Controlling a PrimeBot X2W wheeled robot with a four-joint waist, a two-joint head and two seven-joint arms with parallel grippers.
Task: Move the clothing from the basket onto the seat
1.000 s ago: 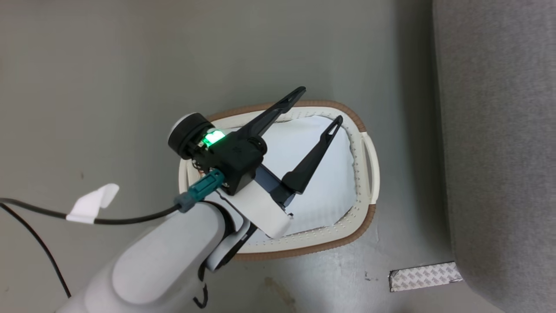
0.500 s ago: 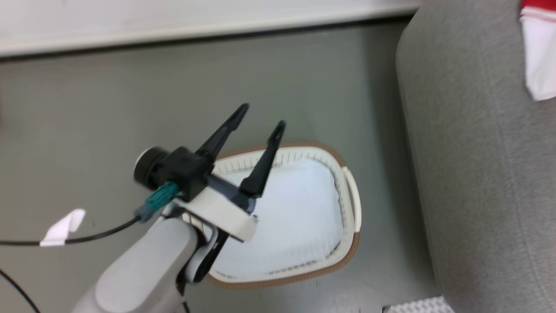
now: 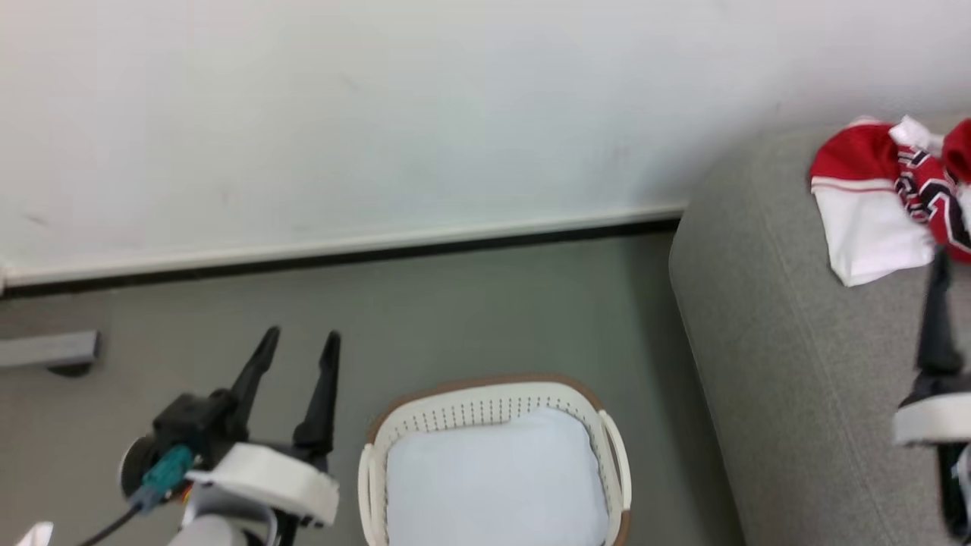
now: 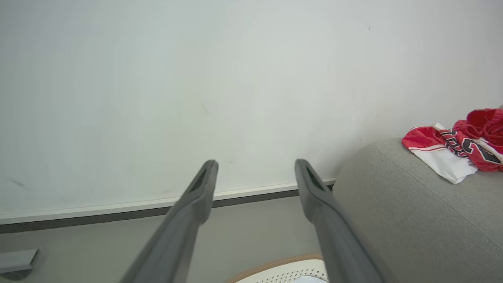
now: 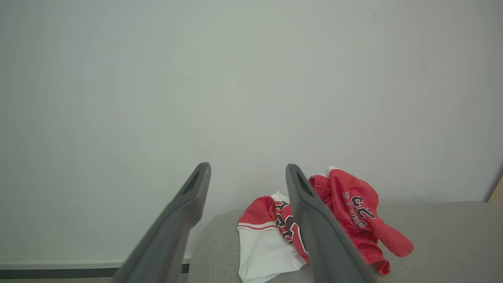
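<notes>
Head view: basket half off-frame

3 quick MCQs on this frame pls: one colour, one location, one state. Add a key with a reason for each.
1. The basket rim's colour is: A blue, B brown, C black.
2. The clothing lies: A in the basket, B on the floor, C on the seat.
3. The left hand is: A open and empty, B shut on the clothing, C shut on a basket handle.

Key:
1. B: a brown woven band tops the cream perforated sides.
2. C: the red and white heap sits on the grey upholstery.
3. A: the left wrist view shows its two fingers spread with nothing between them.
</notes>
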